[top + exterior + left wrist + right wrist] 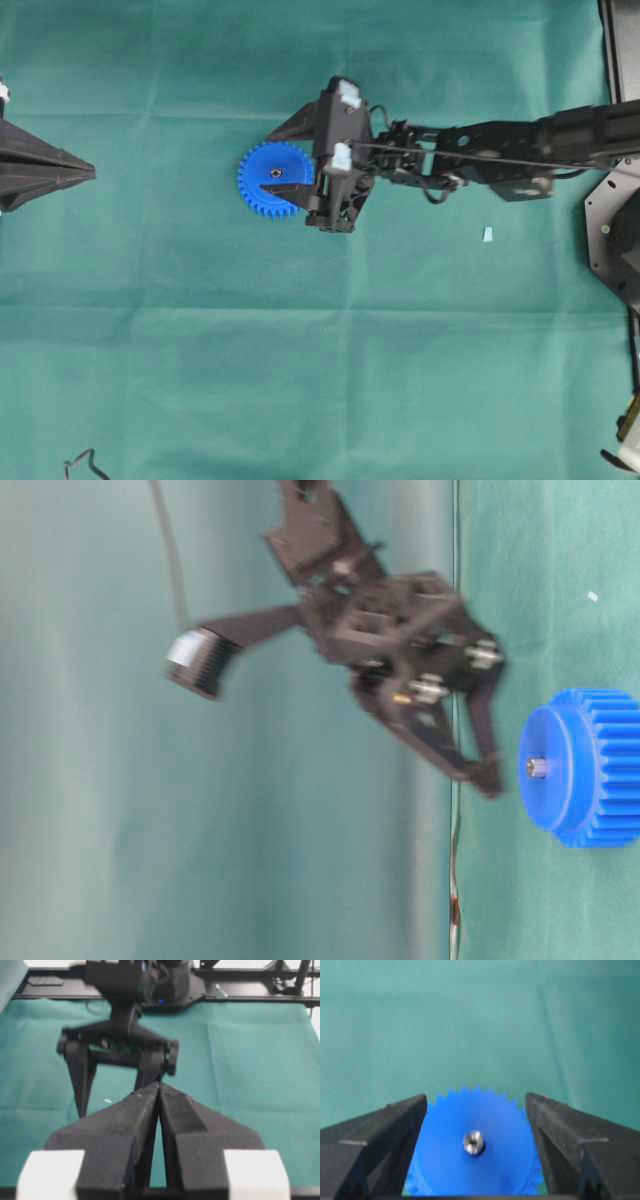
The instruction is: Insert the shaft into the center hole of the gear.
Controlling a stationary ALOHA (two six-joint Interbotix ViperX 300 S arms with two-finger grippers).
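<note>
- A big green cloth (300, 350) covers the whole table, with soft folds running across it
- A tiny pale chip (488, 234) lies on the cloth, off to the right in the overhead view
- A thin dark wire (82, 464) curls at the bottom left edge
- A black frame (250, 974) runs along the far end of the table in the left wrist view
- The light is bright and even, with only faint shadows

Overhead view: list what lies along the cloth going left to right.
Left gripper → gear with the shaft in its center → right gripper, open → pale chip.
</note>
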